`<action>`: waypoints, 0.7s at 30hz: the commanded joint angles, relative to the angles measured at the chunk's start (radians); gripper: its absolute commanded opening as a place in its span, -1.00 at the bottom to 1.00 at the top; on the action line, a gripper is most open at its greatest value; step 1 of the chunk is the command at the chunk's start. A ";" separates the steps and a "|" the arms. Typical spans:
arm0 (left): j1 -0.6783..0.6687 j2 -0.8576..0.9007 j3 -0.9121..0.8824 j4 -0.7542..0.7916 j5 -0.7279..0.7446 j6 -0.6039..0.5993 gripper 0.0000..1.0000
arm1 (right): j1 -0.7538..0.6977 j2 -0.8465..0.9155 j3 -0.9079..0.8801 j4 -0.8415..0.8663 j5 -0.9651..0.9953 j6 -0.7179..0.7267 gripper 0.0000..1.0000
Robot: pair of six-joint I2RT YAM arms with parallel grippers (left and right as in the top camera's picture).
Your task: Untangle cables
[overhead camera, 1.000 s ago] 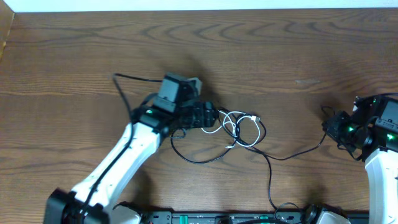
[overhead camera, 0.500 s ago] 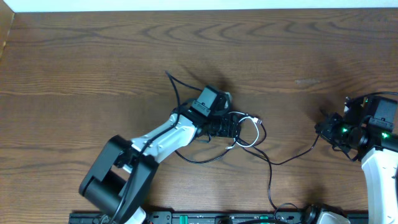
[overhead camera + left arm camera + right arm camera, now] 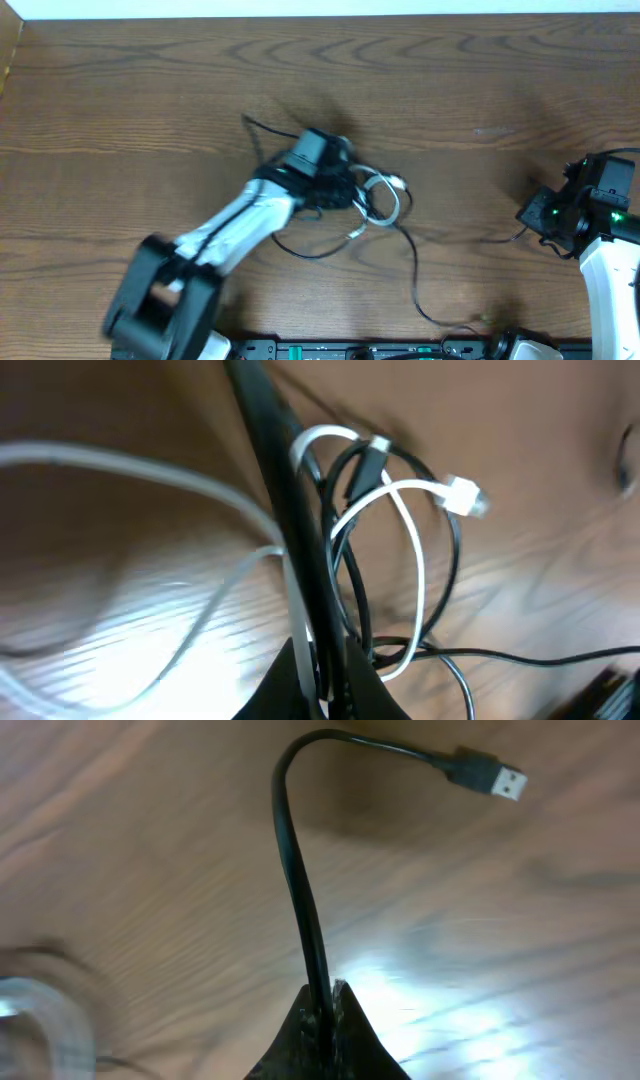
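The tangle [image 3: 372, 197] sits mid-table on the brown wood table [image 3: 120, 90], a bit right of centre. It is made of a thin bendy white cord [image 3: 412, 560] w/ a small white plug [image 3: 462, 495] and thin black loops [image 3: 457, 575] that cross over it.

The left fingers [image 3: 325, 672] are pressed together, clamped on a thin black cord [image 3: 290, 510]. That cord runs straight up and away from them, leaning a little left. A white strand goes down right beside it. Can't tell if that one is pinched too. The loops lie just to the right of the held cord and touch it, so the tangle is right at the left fingers. The left arm is by far the nearer one.

The right fingers [image 3: 325, 1012] are also shut tight, clamped on a thin black plug cord [image 3: 300, 890]. This cord goes straight away from the fingers, then bends over to the right. Its flat metal plug [image 3: 492, 776] is at the free end, pointing right and a bit down, and hangs above the table. From above, the right fingers are at the right side of the table, well apart from the tangle. Too thin to see if this cord goes back into the tangle.

One more black strand [image 3: 414, 285] trails from the tangle to the near edge.

My guess: the next move is a pull. The tangle lies btw the two arms, so the long line to stretch runs left-right. Pulling the held cord left and far, away from the loops, should open them. A hard tug may just drag the whole bunch along.
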 commanded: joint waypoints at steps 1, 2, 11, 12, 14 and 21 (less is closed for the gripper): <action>0.120 -0.132 0.004 -0.045 -0.006 0.007 -0.85 | -0.034 -0.006 -0.002 -0.006 0.172 0.069 -0.98; 0.164 -0.168 0.004 -0.063 -0.005 0.006 -0.85 | -0.051 -0.006 -0.002 -0.006 0.179 0.081 -0.98; 0.468 -0.367 0.004 -0.179 0.018 0.006 -0.85 | -0.184 -0.006 -0.002 0.001 0.186 0.107 -0.98; 0.480 -0.371 0.004 -0.184 0.039 0.006 -0.85 | -0.189 -0.006 -0.002 0.001 0.186 0.107 -0.98; 0.484 -0.370 0.004 -0.187 0.075 0.006 -0.85 | -0.191 -0.006 -0.002 0.001 0.185 0.107 -0.98; 0.422 -0.369 0.004 -0.186 0.216 0.006 -0.85 | -0.187 -0.006 -0.002 0.051 -0.129 0.060 -0.06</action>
